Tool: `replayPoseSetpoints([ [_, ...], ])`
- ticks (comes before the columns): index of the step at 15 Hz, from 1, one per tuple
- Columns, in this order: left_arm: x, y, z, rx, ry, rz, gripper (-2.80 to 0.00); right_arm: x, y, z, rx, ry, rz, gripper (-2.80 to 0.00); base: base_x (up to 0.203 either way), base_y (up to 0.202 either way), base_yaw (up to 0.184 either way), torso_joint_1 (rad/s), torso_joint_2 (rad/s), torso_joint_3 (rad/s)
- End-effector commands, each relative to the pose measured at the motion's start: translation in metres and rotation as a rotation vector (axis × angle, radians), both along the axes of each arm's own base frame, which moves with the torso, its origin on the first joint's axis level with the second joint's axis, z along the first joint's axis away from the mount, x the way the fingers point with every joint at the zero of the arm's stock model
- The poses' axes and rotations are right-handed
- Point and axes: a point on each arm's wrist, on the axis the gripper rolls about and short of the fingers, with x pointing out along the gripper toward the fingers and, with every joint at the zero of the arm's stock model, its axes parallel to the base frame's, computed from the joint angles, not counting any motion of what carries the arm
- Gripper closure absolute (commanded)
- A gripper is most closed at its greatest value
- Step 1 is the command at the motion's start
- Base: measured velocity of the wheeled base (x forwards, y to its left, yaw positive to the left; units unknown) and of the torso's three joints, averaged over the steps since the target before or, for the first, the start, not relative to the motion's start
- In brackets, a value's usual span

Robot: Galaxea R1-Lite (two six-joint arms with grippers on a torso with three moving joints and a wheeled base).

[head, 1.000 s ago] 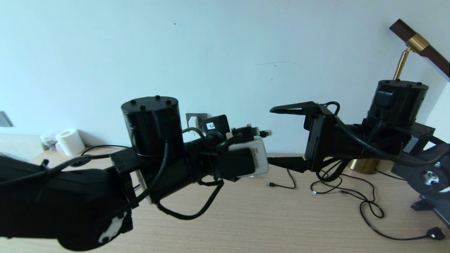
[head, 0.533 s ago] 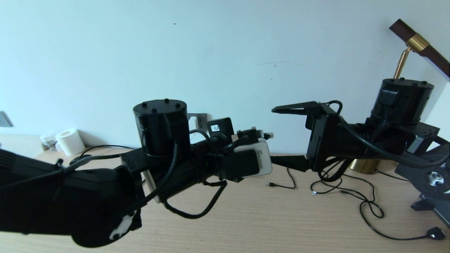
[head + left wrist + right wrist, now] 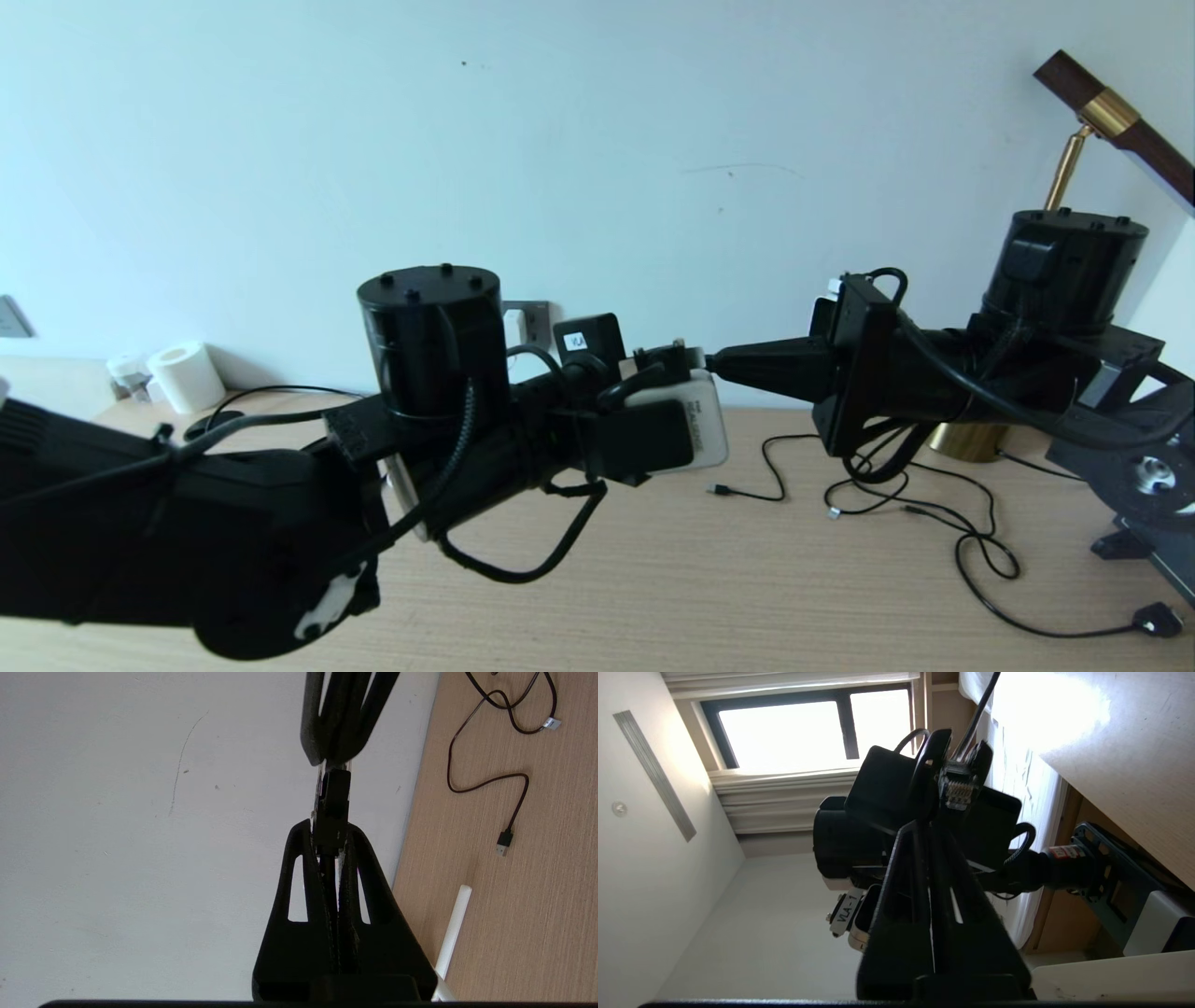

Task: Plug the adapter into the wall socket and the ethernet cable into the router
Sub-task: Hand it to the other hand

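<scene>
Closing is the change since the earlier frame: the right gripper (image 3: 717, 360), whose fingers were spread wide, now has them pressed together, level and reaching toward the robot's left. Nearest the head camera, the left gripper (image 3: 674, 358) is raised above the desk (image 3: 653, 579) and pinches the ethernet cable (image 3: 332, 812) just behind its clip plug, with the row of contacts facing the right wrist camera. The right fingertips (image 3: 322, 758) meet the nose of that plug. Whether they actually grip it or only touch it cannot be told. This looks like a handover or re-grip between the arms, so the cable half of the task is judged unfinished: the plug is in the air, not in a port. Of the router, only one white antenna (image 3: 454, 924) is seen, lying on the desk, and its body is hidden. Further back, three thin black cables (image 3: 971, 546) with small plugs lie loose on the right. At the wall, the wall socket (image 3: 536, 315) peeks out behind the left arm, and a white shape on it is probably the adapter (image 3: 512, 327), already seated, though it is mostly covered. Count: two grippers, one ethernet plug, one socket, one adapter, one visible antenna.
</scene>
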Motion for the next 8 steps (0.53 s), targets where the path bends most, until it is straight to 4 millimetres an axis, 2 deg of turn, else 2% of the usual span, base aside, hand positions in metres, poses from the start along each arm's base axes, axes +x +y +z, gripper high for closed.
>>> replayPoseSetpoints([
  [1,-0.0012,0.0002,0.0014,0.000,-0.010,-0.003,0.00,0.0003,0.0003,-0.0003,0.002,0.007,0.007,0.00,0.000,0.000,0.000,0.000,0.00,0.000],
  [8,-0.0014,0.0004,0.0020,-0.002,-0.012,-0.002,0.00,-0.0028,-0.0005,-0.0009,0.000,-0.001,0.009,0.00,0.000,0.000,0.000,0.000,0.00,0.000],
])
